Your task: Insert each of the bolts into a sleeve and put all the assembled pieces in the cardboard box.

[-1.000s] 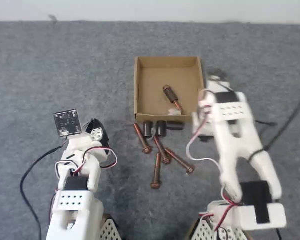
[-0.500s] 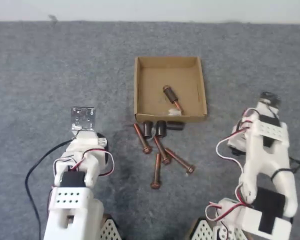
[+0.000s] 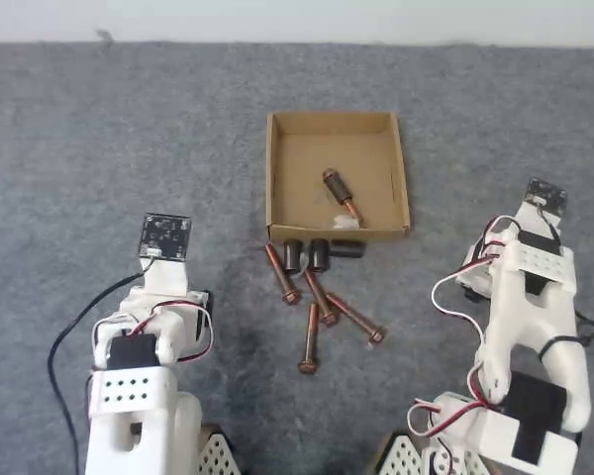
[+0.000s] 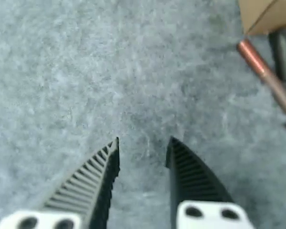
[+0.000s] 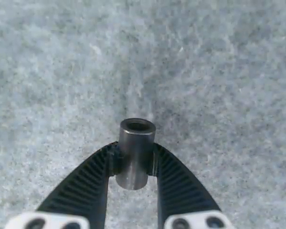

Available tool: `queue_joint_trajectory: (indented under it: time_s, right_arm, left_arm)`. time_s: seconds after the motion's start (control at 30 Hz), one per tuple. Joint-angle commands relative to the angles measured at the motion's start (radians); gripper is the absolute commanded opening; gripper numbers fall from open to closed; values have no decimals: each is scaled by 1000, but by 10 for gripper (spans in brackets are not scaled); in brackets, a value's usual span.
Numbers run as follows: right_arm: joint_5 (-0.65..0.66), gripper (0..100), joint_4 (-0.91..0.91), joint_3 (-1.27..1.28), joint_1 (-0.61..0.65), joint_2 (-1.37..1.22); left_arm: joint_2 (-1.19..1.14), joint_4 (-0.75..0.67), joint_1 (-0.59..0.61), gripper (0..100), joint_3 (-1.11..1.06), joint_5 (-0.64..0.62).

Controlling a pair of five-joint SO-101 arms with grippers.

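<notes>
Grey carpet covers the desk (image 3: 129,119). Over it, the right end effector (image 5: 133,153) clamps an upright dark sleeve (image 5: 137,136); the left end effector (image 4: 143,143) hangs slightly parted, gripping nothing.

Seen from my remote station: the counter (image 3: 69,119) has a grey, felt-like surface with a mottled nap right across the high view. A pale, plain wall (image 3: 297,20) runs along its far edge. I note one small dark fleck (image 3: 104,38) at that border. Lighting is even and diffuse, with soft shadows.
</notes>
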State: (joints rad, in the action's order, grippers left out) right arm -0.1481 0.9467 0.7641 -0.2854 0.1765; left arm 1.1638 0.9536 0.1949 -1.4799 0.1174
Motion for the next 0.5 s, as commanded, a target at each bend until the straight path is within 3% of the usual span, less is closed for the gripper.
queue_joint_trajectory:
  time_s: [0.0,0.33,0.47]
  right_arm:
    - [-11,6,-12,-11,-13,1]
    - [-8,6,-27,-8,-13,1]
    - [-8,6,-38,-8,-13,1]
  left_arm:
    - [-80,29,-5,106,96,58]
    - [-566,-11,-28,105,331,64]
    - [-695,-3,-58,104,432,169]
